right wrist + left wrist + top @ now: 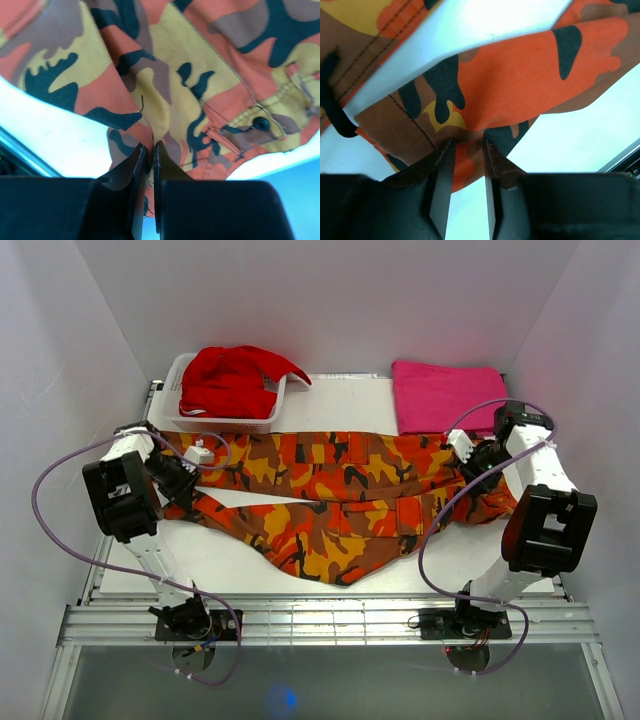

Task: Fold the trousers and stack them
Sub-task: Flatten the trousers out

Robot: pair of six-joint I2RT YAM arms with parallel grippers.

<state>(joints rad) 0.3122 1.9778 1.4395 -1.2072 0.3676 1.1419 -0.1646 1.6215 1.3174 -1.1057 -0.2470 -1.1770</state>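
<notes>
The camouflage trousers (330, 490) lie spread across the white table, legs to the left and waist to the right, with a bare gap between the two legs at the left. My left gripper (185, 483) is at the leg ends. In the left wrist view it (468, 142) is open around a puckered fold of the trouser leg (520, 75), a little off the table. My right gripper (478, 465) is at the waist end. In the right wrist view it (150, 146) is shut on a fold of the fabric (165, 60) near a button.
A white basket (215, 422) holding a plain red garment (230, 380) stands at the back left. A pink folded cloth (445, 395) lies at the back right. White walls close in both sides. A metal rail (320, 620) runs along the near edge.
</notes>
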